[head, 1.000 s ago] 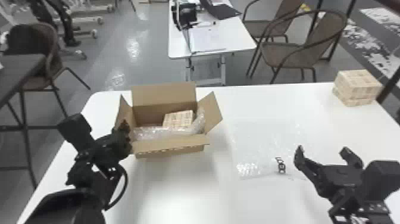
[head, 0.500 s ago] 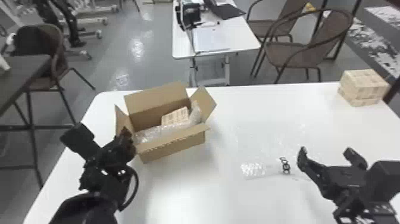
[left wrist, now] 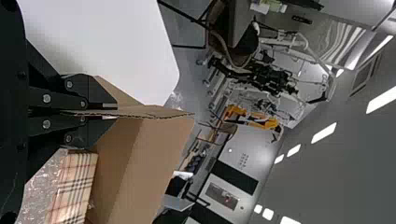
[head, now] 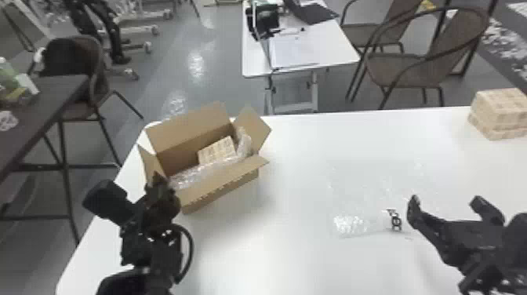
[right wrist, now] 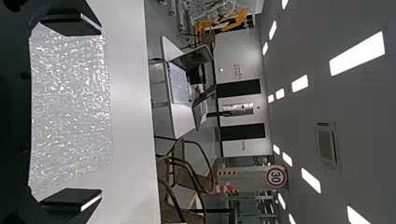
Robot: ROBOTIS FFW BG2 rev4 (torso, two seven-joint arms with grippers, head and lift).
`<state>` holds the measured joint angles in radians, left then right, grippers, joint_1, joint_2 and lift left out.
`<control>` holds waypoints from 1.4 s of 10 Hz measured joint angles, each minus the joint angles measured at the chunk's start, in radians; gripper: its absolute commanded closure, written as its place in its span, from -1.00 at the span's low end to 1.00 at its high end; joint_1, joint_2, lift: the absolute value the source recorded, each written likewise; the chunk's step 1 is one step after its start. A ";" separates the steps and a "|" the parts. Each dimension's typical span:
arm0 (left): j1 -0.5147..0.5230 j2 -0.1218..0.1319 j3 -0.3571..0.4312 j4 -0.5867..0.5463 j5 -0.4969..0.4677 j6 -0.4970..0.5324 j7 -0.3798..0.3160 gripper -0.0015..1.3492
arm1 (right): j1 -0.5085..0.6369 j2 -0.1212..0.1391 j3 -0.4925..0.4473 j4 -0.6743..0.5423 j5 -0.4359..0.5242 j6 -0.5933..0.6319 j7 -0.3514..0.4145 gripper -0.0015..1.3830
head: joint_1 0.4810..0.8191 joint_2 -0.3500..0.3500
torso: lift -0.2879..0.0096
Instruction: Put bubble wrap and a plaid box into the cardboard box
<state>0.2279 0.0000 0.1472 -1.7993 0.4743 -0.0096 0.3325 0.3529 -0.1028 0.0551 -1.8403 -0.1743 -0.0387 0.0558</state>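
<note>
Pinching the cardboard box's left flap (left wrist: 154,112) between its two closed-in fingers, the left gripper (head: 159,182) is at the left end of the cardboard box (head: 219,194), toward the far left part of the white table (head: 298,259). The box sits at an angle, its top open, with the far flap (head: 188,127) upright and the right flap (head: 257,129) spread outward. Inside lies the plaid box (head: 217,152), a beige one with dark and red lines in the left wrist view, with crumpled bubble wrap (head: 206,172) along its near side and up at its right.

The right gripper (head: 445,201) is over the right part of the table, its fingers spread wide and grasping nothing. A flat sheet of clear bubble wrap (head: 351,224) lies on the table to the left of this gripper, between it and the cardboard box; in the right wrist view the sheet appears between the parted fingers. Near the table's far right edge stands a stack of pale checked boxes (head: 498,113). Beyond the table are a smaller white table (head: 313,51) and brown chairs (head: 404,70).
</note>
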 measured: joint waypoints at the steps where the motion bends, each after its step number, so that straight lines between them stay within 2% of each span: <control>1: 0.030 0.000 0.001 -0.015 -0.009 -0.033 0.020 0.81 | 0.000 0.000 0.000 0.001 0.000 0.000 0.001 -0.89 | 0.27 0.57 | 0.20; 3: 0.088 0.000 -0.011 -0.057 -0.038 -0.064 0.078 0.81 | 0.000 0.000 0.001 0.001 -0.001 0.000 0.002 -0.89 | 0.27 0.62 | 0.20; 6: 0.124 0.000 -0.001 -0.066 -0.055 -0.089 0.113 0.81 | -0.003 -0.003 0.001 0.002 -0.001 0.000 0.012 -0.89 | 0.27 0.67 | 0.20; 7: 0.137 0.000 0.005 -0.070 -0.065 -0.098 0.123 0.71 | -0.003 -0.003 0.001 0.002 -0.001 0.000 0.013 -0.89 | 0.27 0.70 | 0.20; 8: 0.145 0.000 0.009 -0.071 -0.069 -0.105 0.127 0.08 | -0.003 -0.003 0.001 0.001 -0.001 0.000 0.013 -0.89 | 0.27 0.72 | 0.20; 9: 0.148 0.000 0.008 -0.074 -0.084 -0.118 0.134 -0.73 | -0.003 -0.003 0.001 0.001 -0.001 0.000 0.014 -0.89 | 0.27 0.73 | 0.20; 10: 0.147 0.000 0.006 -0.081 -0.113 -0.124 0.135 -1.00 | -0.003 -0.003 0.001 0.001 -0.001 0.000 0.014 -0.89 | 0.27 0.73 | 0.20; 11: 0.144 0.000 0.006 -0.090 -0.124 -0.113 0.135 -0.94 | -0.003 -0.003 0.001 0.001 -0.001 0.000 0.014 -0.89 | 0.27 0.73 | 0.20; 12: 0.143 0.000 0.002 -0.094 -0.118 -0.106 0.134 -0.55 | -0.003 -0.003 0.001 0.001 -0.001 0.000 0.014 -0.89 | 0.27 0.72 | 0.20; 13: 0.144 0.000 -0.001 -0.095 -0.123 -0.113 0.136 -0.31 | -0.003 -0.003 0.001 0.001 -0.001 0.000 0.015 -0.89 | 0.27 0.71 | 0.20; 14: 0.147 0.000 0.002 -0.096 -0.162 -0.130 0.143 -0.29 | -0.003 -0.003 0.001 0.001 -0.001 0.000 0.015 -0.89 | 0.27 0.72 | 0.20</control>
<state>0.3752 0.0000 0.1493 -1.8948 0.3120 -0.1398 0.4758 0.3497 -0.1059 0.0565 -1.8392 -0.1749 -0.0383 0.0706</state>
